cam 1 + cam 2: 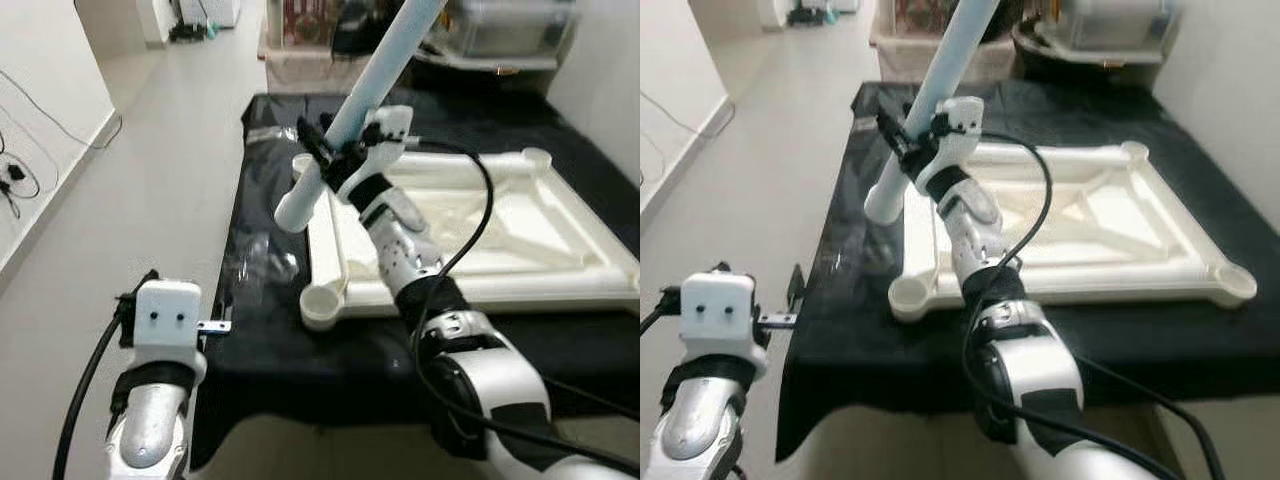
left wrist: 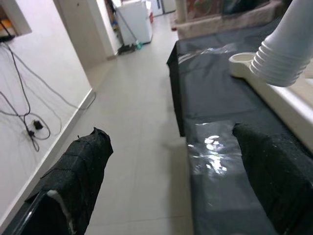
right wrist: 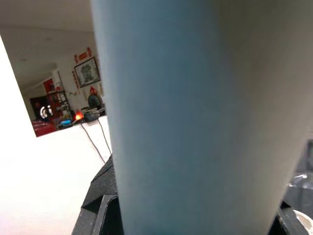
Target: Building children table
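Left gripper point(image 2: 171, 181) idle, fingers spread, off the black-draped worktop's point(image 1: 300, 360) left edge.
Right gripper point(image 1: 335, 155) clamped on pale blue plastic tube leg point(image 1: 375, 85); threaded end to be aligned squarely over upturned white tabletop's point(image 1: 520, 260) corner socket point(image 1: 322, 300).

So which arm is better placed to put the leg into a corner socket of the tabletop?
Probably the right. The right gripper already holds the pale blue leg above the white tabletop. The left gripper is open beside the black cloth.

Head eyes look down, both showing tabletop point(image 1: 480, 230), right wrist camera close on leg point(image 3: 195, 112)
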You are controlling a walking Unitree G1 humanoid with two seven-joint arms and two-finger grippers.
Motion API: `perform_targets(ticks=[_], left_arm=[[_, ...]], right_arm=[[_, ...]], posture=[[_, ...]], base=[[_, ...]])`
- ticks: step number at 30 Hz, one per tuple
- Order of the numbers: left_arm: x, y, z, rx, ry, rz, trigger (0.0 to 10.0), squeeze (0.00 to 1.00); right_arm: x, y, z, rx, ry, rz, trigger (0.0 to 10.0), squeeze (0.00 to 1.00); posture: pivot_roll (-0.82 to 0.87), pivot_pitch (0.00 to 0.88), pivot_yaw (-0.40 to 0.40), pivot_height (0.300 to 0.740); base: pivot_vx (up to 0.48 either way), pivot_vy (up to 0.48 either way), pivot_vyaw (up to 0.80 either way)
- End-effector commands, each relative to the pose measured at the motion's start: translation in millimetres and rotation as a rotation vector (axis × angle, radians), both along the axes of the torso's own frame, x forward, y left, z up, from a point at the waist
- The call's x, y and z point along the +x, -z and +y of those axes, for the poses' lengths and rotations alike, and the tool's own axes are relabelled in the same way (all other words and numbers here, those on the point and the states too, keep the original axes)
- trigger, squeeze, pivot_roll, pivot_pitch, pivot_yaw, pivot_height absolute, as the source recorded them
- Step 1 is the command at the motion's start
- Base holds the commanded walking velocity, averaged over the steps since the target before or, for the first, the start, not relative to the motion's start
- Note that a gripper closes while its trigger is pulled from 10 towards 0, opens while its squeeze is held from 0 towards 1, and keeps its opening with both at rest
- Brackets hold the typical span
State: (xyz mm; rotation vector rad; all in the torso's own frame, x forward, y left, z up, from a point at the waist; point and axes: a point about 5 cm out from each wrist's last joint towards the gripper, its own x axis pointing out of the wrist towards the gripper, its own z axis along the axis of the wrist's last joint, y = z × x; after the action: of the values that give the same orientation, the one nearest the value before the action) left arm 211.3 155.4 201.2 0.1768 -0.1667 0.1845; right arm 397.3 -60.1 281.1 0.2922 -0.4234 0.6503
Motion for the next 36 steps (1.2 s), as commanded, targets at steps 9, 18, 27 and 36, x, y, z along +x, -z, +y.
perform_targets(ticks=[9, 18, 27, 36], left_arm=[[-0.6, 4, 4.3, -0.011, -0.036, 0.025, 10.0, 0.0], [-1.5, 5, 4.4, 0.0, -0.032, 0.031, 10.0, 0.0], [-1.0, 7, 2.5, -0.005, -0.023, 0.04, 10.0, 0.0], [-3.9, 17, 1.3, -0.014, -0.011, 0.078, 10.0, 0.0]], right_arm=[[-1.6, -6, -0.5, 0.014, -0.006, -0.027, 10.0, 0.0], [0.6, -13, -8.7, 0.017, -0.002, -0.041, 10.0, 0.0], [0.2, -8, -12.4, 0.018, -0.003, -0.027, 10.0, 0.0], [-0.8, -7, -13.1, 0.006, -0.019, -0.041, 10.0, 0.0]], posture=[[0.15, 0.151, -0.036, 0.74], [0.15, 0.152, -0.033, 0.74], [0.15, 0.15, -0.029, 0.74], [0.14, 0.146, -0.027, 0.74]], base=[[0.042, 0.0, 0.0], [0.0, 0.0, 0.0], [0.0, 0.0, -0.36], [0.0, 0.0, -0.71]])
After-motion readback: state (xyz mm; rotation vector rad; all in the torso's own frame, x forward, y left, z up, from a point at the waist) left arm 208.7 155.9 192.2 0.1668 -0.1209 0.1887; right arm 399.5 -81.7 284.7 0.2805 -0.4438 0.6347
